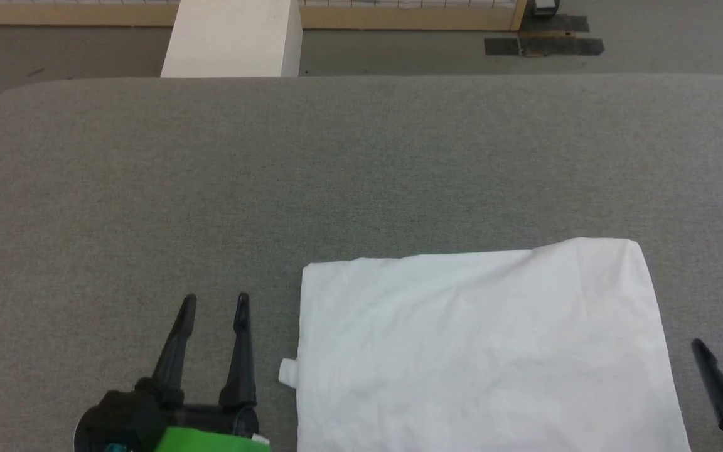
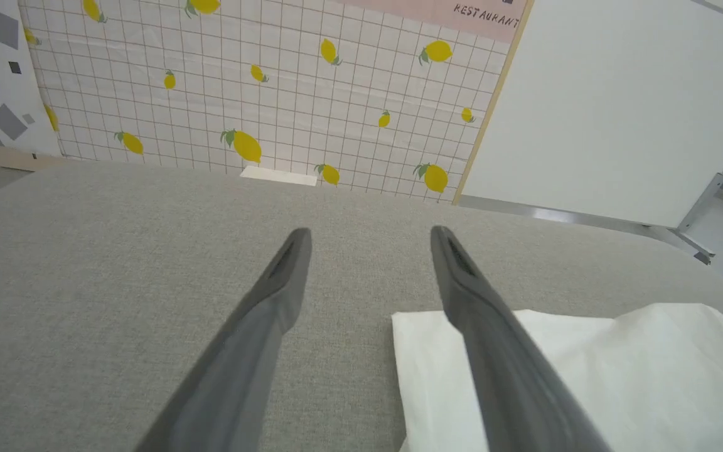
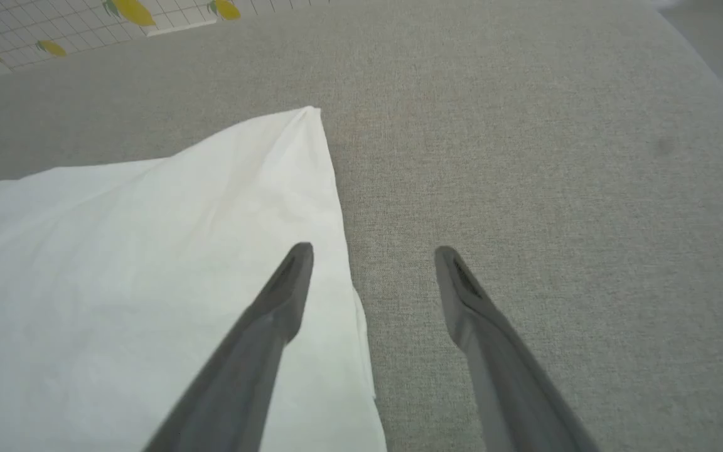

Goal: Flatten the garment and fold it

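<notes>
The garment (image 1: 481, 345) lies folded into a white rectangle, lower right of the head view. It is flanked by the left gripper (image 1: 216, 301) and right gripper (image 1: 722, 346), fingers spread wide, empty. The small tab (image 1: 287, 371) at its left edge, possibly a cuff, should be tucked gently.

Soft white cloth garment (image 1: 487, 351) on matt grey woven table covering (image 1: 273, 188).

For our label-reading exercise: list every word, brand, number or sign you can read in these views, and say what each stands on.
"RESTAURANT": dark capitals on the pink strip above the lemon-print wall panel, left wrist view.
The garment shows no readable text.
The green tag on the left gripper: nothing legible.
</notes>
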Motion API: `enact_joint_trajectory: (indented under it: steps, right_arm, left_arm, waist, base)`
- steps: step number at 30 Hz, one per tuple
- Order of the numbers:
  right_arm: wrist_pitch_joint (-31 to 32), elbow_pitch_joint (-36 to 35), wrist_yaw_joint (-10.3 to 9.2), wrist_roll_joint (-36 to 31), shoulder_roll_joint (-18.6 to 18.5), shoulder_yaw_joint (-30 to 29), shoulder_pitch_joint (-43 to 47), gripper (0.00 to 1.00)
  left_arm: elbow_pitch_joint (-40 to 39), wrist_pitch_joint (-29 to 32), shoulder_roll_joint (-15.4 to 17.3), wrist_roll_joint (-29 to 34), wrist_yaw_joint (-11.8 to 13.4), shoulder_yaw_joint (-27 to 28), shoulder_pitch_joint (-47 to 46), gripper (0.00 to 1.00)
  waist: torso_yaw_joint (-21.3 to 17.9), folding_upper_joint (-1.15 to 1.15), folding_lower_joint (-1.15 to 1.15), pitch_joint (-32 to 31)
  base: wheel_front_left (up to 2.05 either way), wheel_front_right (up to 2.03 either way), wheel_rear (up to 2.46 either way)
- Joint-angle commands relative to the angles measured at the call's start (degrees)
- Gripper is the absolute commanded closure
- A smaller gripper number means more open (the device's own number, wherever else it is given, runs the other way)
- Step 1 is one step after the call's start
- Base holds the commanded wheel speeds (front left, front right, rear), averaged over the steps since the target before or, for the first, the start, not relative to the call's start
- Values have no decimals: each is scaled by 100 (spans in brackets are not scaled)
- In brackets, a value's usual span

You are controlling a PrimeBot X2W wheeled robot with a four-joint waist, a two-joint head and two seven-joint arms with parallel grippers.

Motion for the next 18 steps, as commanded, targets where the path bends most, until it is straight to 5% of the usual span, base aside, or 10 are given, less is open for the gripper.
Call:
enact_joint_trajectory:
  steps: [1,15,16,18]
  right_arm:
    - [83,122,-9,-56,-79,121,-179,0]
    - [223,1515,-9,216,-707,1125,-870,0]
    - [253,1564,-9,267,-742,1233,-889,6]
    - [341,1655,-9,438,-792,1457,-930,50]
  left_arm:
    - [-32,-25,-112,92,27,37,-130,0]
    - [194,-27,-616,668,-226,332,-178,0]
    - [210,-28,-635,684,-255,341,-177,0]
    - [241,-28,-679,709,-315,363,-175,0]
  waist:
    - [51,0,0,120]
    - [345,0,0,333]
    - [358,0,0,338]
    - [382,0,0,352]
  base:
    - [0,0,0]
    - [0,0,0]
    - [0,0,0]
    - [0,0,0]
